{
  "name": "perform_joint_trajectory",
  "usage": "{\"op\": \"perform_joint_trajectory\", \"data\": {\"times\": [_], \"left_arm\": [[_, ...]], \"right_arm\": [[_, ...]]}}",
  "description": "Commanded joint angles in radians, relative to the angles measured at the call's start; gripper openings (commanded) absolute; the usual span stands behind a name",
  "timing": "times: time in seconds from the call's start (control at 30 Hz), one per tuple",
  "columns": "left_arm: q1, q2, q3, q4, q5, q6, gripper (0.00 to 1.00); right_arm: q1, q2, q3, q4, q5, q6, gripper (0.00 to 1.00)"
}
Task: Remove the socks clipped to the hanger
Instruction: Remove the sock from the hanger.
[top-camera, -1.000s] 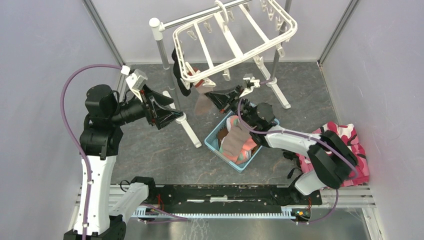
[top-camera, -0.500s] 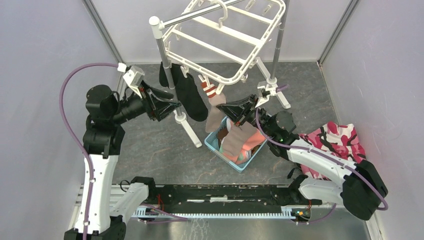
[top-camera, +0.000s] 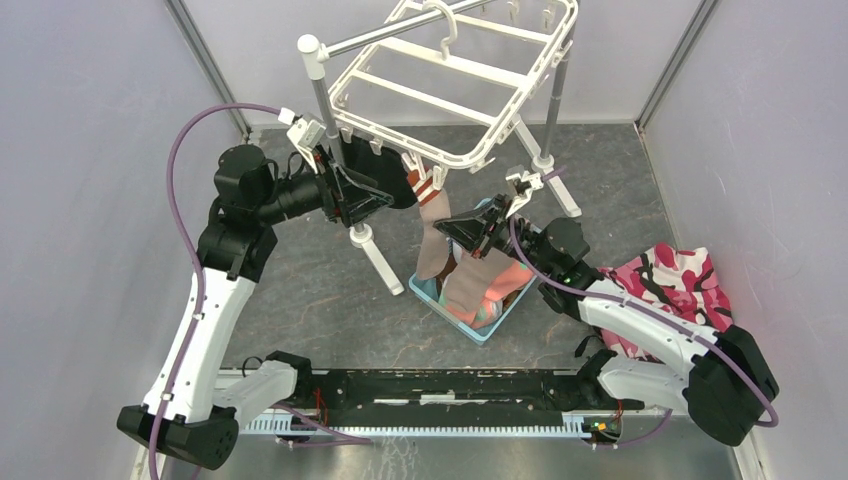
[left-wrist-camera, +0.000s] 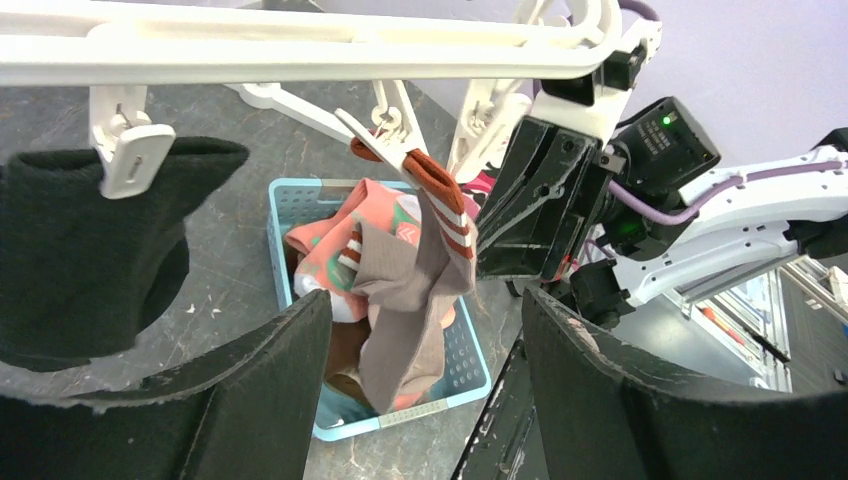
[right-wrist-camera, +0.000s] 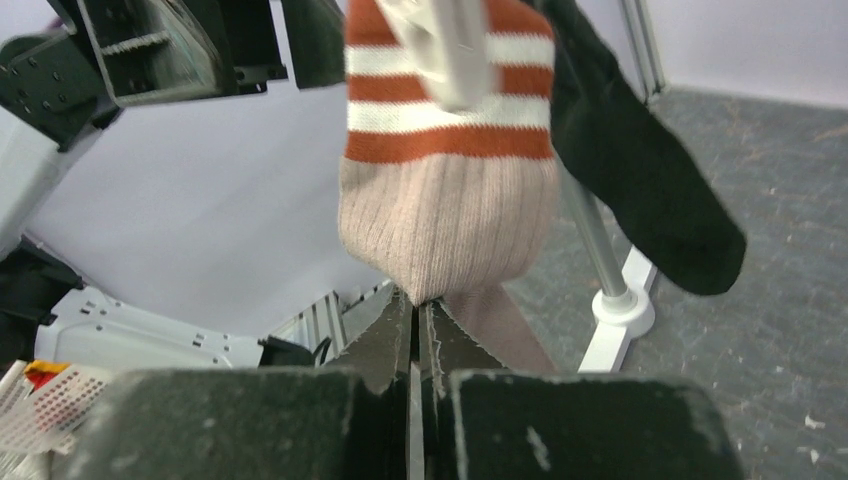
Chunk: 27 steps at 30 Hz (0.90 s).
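Note:
The white hanger (top-camera: 450, 75) hangs tilted from the stand's bar. A beige sock with red-white bands (top-camera: 432, 215) dangles from one of its clips (right-wrist-camera: 450, 50), above the basket. My right gripper (top-camera: 447, 227) is shut on this sock's hanging fabric (right-wrist-camera: 445, 210), pinching it at the fingertips (right-wrist-camera: 415, 300). A black sock (left-wrist-camera: 80, 250) hangs from a clip beside it. My left gripper (top-camera: 386, 198) is open and level with the black sock (top-camera: 400, 185). In the left wrist view nothing lies between its fingers (left-wrist-camera: 200, 400), and the beige sock (left-wrist-camera: 410, 310) hangs farther off.
A light blue basket (top-camera: 428, 290) holding several socks sits below the hanger. The grey pole stand (top-camera: 330, 120) has white feet (top-camera: 385, 265) between the arms. A pink camouflage cloth heap (top-camera: 690, 280) lies at the right. Side walls stand close by.
My left arm has swung right and up to the black sock. The hanger has tipped and swung. My right gripper stays shut on the beige sock, pulled down over the basket.

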<state>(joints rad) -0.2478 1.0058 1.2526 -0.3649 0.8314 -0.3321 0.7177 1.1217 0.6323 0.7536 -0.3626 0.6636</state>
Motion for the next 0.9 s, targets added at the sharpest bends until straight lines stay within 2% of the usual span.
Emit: {"op": "perform_joint_trajectory", "data": {"times": [0.0,0.27,0.57,0.73,0.87], "left_arm": [[-0.014,0.010,0.064,0.002,-0.072,0.030,0.75],[-0.011,0.068,0.189,-0.083,-0.171,0.117,0.67],[0.003,0.066,0.254,-0.109,-0.173,0.177,0.68],[0.017,0.067,0.280,-0.096,-0.210,0.196,0.68],[0.019,0.066,0.293,-0.101,-0.214,0.206,0.68]], "right_arm": [[-0.045,-0.062,0.081,-0.059,-0.023,0.014,0.00],[-0.149,-0.187,0.158,-0.226,-0.038,0.009,0.00],[-0.241,-0.343,0.210,-0.450,0.023,-0.035,0.00],[-0.288,-0.385,0.267,-0.536,0.082,-0.023,0.00],[-0.296,-0.382,0.342,-0.583,0.059,-0.023,0.00]]}}
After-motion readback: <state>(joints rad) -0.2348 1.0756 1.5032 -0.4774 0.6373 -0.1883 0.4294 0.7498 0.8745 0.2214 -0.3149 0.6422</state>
